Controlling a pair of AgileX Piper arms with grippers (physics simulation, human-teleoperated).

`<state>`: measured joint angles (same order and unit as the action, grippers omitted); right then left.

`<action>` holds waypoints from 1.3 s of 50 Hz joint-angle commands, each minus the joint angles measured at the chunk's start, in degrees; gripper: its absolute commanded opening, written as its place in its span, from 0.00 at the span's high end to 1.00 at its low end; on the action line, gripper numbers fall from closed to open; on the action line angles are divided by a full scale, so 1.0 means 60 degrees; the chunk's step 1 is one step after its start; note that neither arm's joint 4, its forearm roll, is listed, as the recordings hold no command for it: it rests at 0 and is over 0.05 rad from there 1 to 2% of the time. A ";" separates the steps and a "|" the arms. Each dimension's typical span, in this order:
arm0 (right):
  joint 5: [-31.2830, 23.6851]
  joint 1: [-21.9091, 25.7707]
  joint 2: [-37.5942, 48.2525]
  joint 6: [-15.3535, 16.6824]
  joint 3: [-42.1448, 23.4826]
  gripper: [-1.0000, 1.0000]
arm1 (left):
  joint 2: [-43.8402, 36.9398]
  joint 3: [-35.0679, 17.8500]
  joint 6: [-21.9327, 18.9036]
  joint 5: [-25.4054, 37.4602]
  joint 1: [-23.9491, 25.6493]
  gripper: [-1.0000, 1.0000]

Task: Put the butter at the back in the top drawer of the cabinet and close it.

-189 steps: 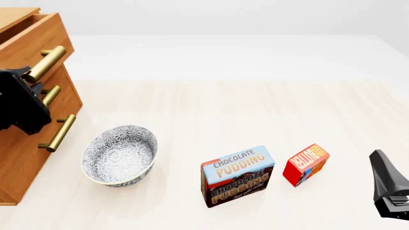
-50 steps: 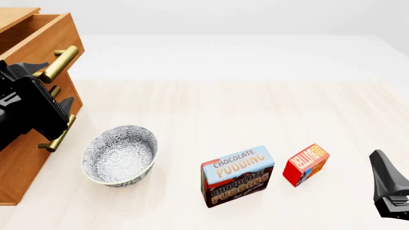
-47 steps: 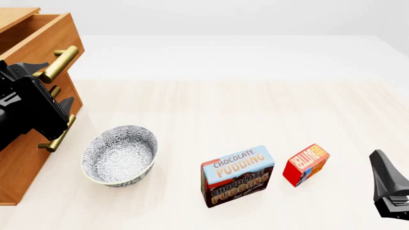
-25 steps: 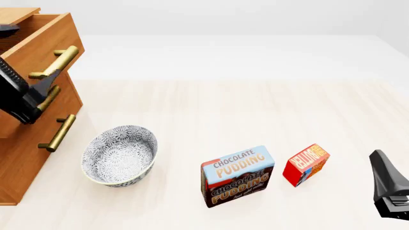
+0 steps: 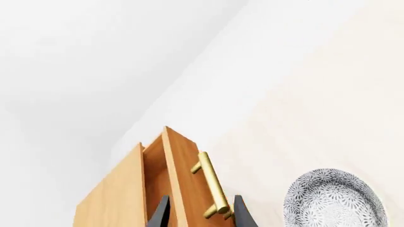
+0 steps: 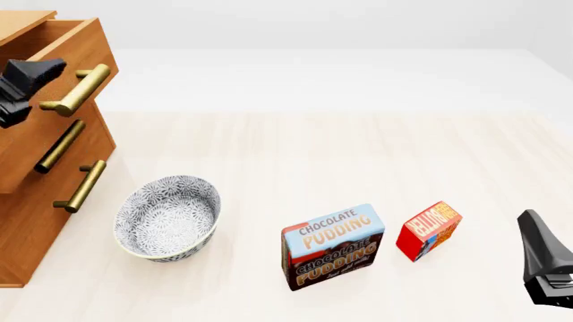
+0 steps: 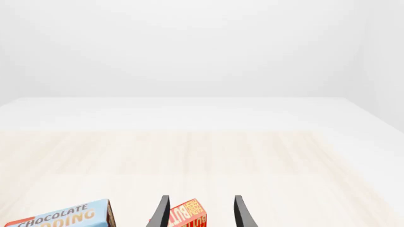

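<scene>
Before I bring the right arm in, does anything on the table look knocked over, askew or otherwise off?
Nothing stands out. The top drawer of the cabinet is pulled open, as the job needs. The butter, the pudding box and the bowl all sit upright and apart on the table, with nothing spilled.

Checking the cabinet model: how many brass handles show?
3, all on the cabinet front at left: top drawer's handle, middle handle, bottom handle.
</scene>
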<state>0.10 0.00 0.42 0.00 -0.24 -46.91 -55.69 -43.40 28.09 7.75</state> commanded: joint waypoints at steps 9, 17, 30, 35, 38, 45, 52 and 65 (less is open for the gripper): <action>0.0000 0.0000 0.0000 0.0000 0.0000 0.00 | -0.1098 -0.2834 0.2640 0.2781 -0.0286 0.00; 0.0000 0.0000 0.0000 0.0000 0.0000 0.00 | -0.1325 -0.3618 0.3438 0.3456 -0.0380 0.00; 0.0000 0.0000 0.0000 0.0000 0.0000 0.00 | -0.1512 -0.4036 0.4121 0.4088 -0.0630 0.00; 0.0000 0.0000 0.0000 0.0000 0.0000 0.00 | -0.1476 -0.4177 0.4227 0.4226 -0.0713 0.00; 0.0000 0.0000 0.0000 0.0000 0.0000 0.00 | -0.1513 -0.4222 0.4309 0.4300 -0.0672 0.00; 0.0000 0.0000 0.0000 0.0000 0.0000 0.00 | -0.1550 -0.4462 0.4345 0.4554 -0.0828 0.00; 0.0000 0.0000 0.0000 0.0000 0.0000 0.00 | -0.1736 -0.4605 0.4565 0.4734 -0.0896 0.00; 0.0000 0.0000 0.0000 0.0000 0.0000 0.00 | -0.1782 -0.4353 0.4720 0.4759 -0.1211 0.00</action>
<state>0.10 0.00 0.42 0.00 -0.24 -57.30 -82.68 -15.71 56.38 1.61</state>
